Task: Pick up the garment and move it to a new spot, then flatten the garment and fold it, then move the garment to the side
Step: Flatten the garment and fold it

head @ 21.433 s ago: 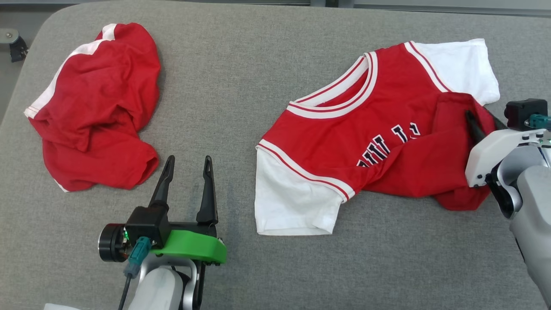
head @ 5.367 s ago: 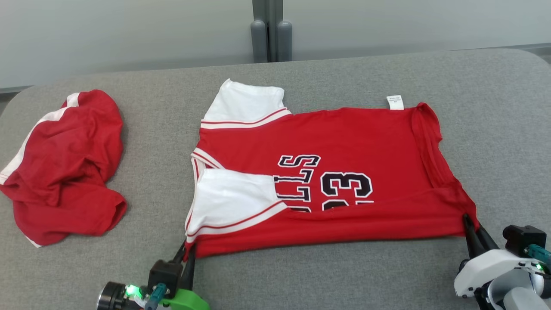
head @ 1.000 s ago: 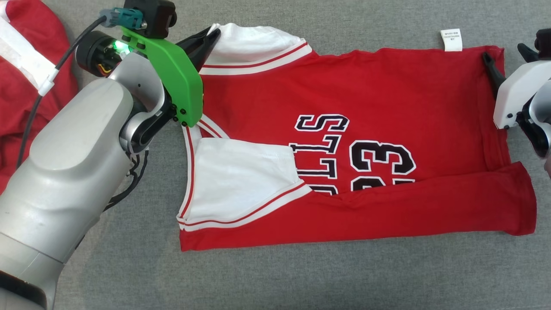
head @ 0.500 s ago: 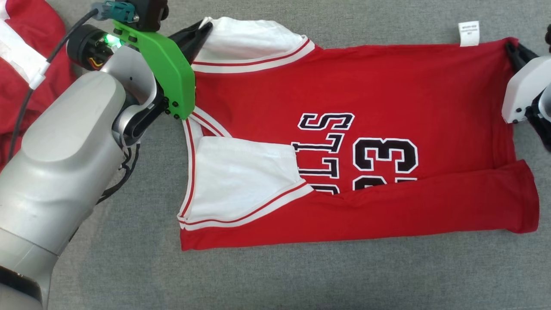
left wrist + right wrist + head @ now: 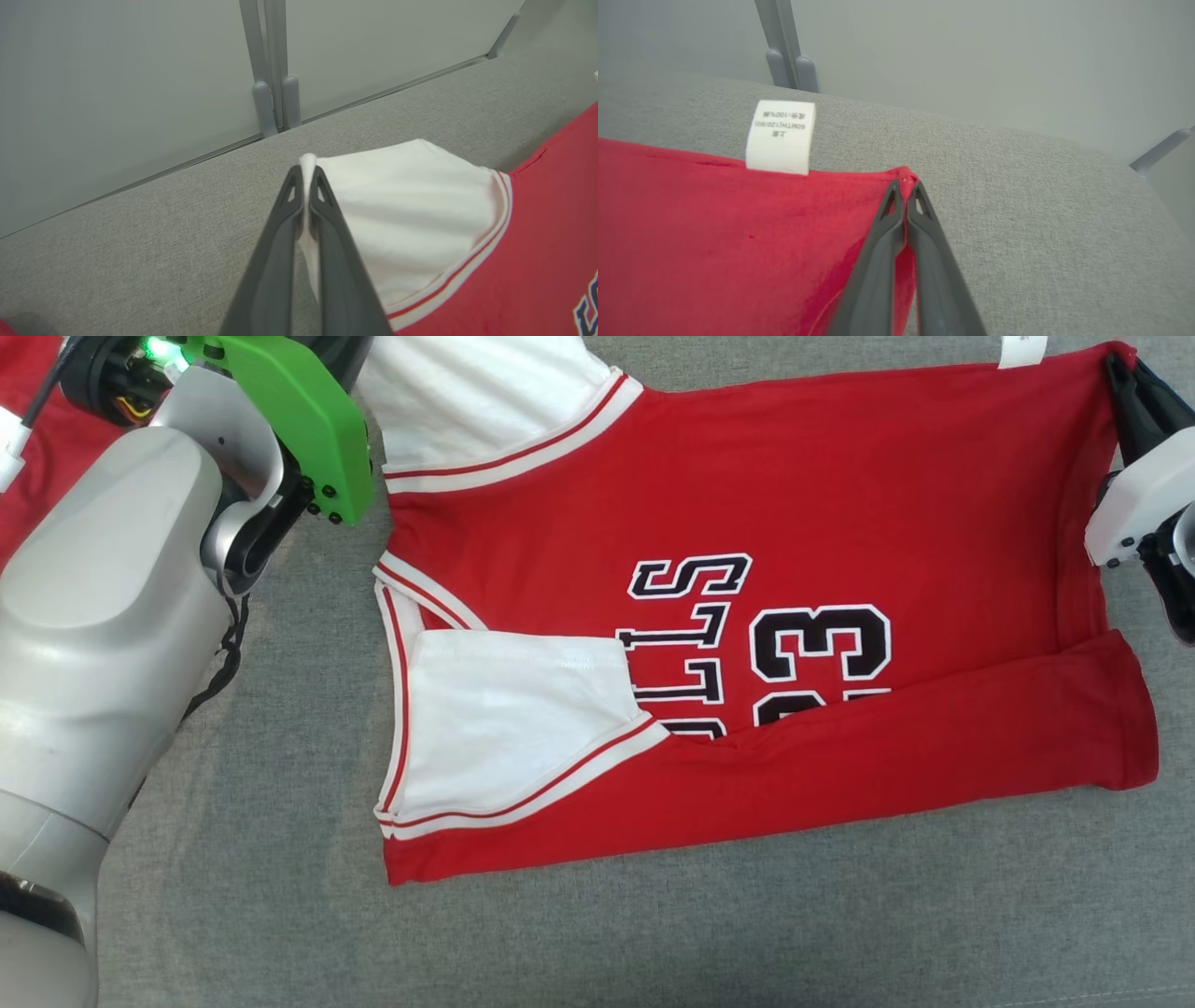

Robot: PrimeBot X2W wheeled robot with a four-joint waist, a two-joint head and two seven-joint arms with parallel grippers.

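Pinching the jersey [image 5: 747, 513], left hand [image 5: 307, 179] on white sleeve [image 5: 402, 200], right hand [image 5: 906, 192] on red corner [image 5: 901, 174], grey table [image 5: 1041, 200] beyond

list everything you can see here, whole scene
jersey: 1, red with white sleeves and black-and-white lettering, spread across the middle of the table, near edge folded over
care label: 1, white, on the jersey's far edge near its right corner
second garment: 1, red, far left of the table, partly behind the left arm
table: 1, grey fabric top, under everything
wall panel: 1, pale grey, behind the table
post: 1, grey, against the wall panel
left hand: 1, dark fingers, shut on the jersey's far white sleeve
right hand: 1, dark fingers, shut on the jersey's far red corner
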